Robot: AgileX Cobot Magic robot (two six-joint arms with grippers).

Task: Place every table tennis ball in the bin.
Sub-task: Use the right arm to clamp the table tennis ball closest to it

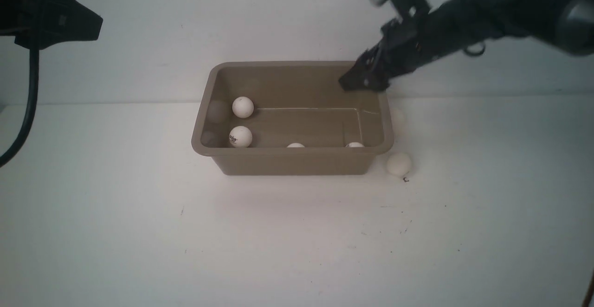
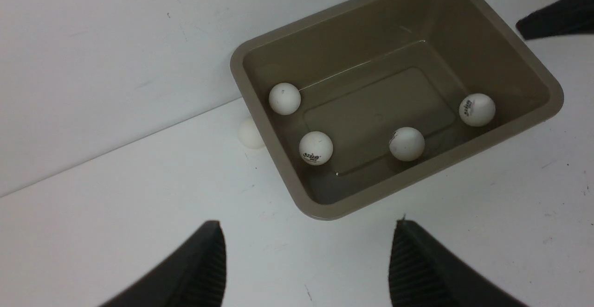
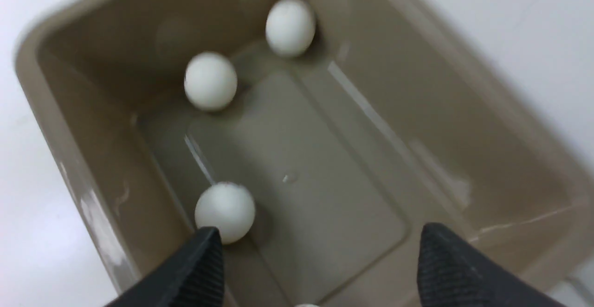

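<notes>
Taupe bin (image 1: 292, 163) at the middle of the tabletop (image 1: 116, 233). Inside, four table tennis balls (image 2: 407, 143): plain ball (image 1: 242, 107) and logo ball (image 1: 240, 136) at the 9 o'clock end, middle ball (image 1: 295, 145) and corner ball (image 1: 355, 144) half hidden behind the 6 o'clock wall. Outside, on the tabletop, a loose ball (image 1: 398, 163) just beside the bin's 4 o'clock corner; in the left wrist view, another outside ball (image 2: 250, 135) close under the rim at 9 o'clock. Right gripper (image 1: 359, 82) above the bin's 2 o'clock corner, jaws spread wide, nothing between them. Left gripper (image 2: 307, 226) off toward 9 o'clock, above the tabletop, jaws likewise apart, gripping nothing.
</notes>
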